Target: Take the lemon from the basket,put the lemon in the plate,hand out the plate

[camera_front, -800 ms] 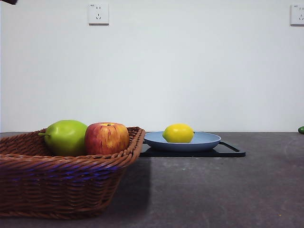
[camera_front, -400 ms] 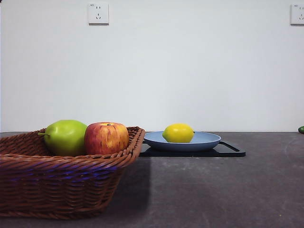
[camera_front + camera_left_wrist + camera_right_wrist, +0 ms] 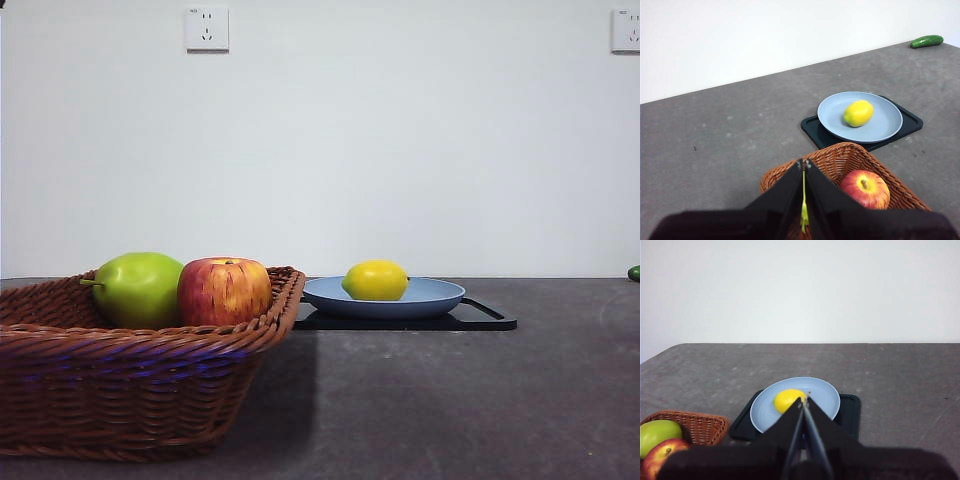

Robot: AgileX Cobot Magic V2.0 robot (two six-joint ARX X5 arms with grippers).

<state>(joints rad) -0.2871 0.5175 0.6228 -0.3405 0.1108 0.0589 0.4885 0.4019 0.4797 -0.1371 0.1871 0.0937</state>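
Count, all views taken together: one lemon (image 3: 375,280), lying on the one plate (image 3: 440,296). One basket (image 3: 130,390), with two fruits in it: one green pear-like fruit (image 3: 138,288) and one red-yellow apple (image 3: 225,291). One black tray (image 3: 480,320) under the plate. One cucumber (image 3: 926,41) far off on the table, showing only as a green sliver at the edge in the front view. Two wall sockets (image 3: 207,28) on the white wall, one of them cut by the frame edge. One grey table (image 3: 450,400). Two grippers, one per wrist view: left gripper (image 3: 803,162), right gripper (image 3: 804,399).
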